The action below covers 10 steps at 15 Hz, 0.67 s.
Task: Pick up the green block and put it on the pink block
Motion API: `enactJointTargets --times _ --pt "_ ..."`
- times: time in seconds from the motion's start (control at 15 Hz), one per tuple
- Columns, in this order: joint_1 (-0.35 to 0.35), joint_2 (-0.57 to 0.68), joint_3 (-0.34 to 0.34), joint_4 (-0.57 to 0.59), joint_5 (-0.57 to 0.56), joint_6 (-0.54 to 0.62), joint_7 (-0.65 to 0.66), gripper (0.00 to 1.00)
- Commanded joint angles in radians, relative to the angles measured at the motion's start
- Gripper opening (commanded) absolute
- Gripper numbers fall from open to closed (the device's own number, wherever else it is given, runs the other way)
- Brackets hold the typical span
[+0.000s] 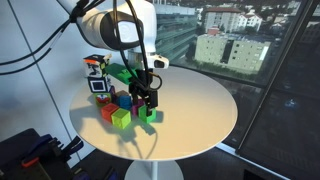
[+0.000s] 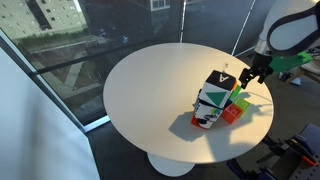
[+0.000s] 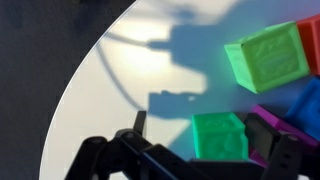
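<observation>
The green block (image 3: 220, 135) lies on the white table between my spread fingers in the wrist view. It also shows in an exterior view (image 1: 147, 116), right under the gripper. The pink block (image 3: 272, 124) sits right beside it, close to one finger and partly hidden by it. My gripper (image 3: 213, 142) is open and empty, low over the green block. It shows in both exterior views (image 1: 147, 102) (image 2: 248, 76). A lime-yellow block (image 3: 268, 55) (image 1: 121, 118) lies a little apart.
A blue block (image 3: 305, 100) and a red block (image 3: 311, 40) crowd the cluster. A stack of printed cubes (image 1: 97, 80) (image 2: 212, 100) stands beside the blocks. The round white table (image 1: 200, 110) ends close by, and large windows surround it.
</observation>
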Motion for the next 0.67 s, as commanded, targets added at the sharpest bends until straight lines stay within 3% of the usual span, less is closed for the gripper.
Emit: enactJointTargets --times 0.0,0.6 --pt "0.005 0.009 0.003 -0.015 -0.007 0.047 0.008 1.0" --pt "0.019 0.044 0.006 -0.024 -0.006 0.093 0.016 1.0"
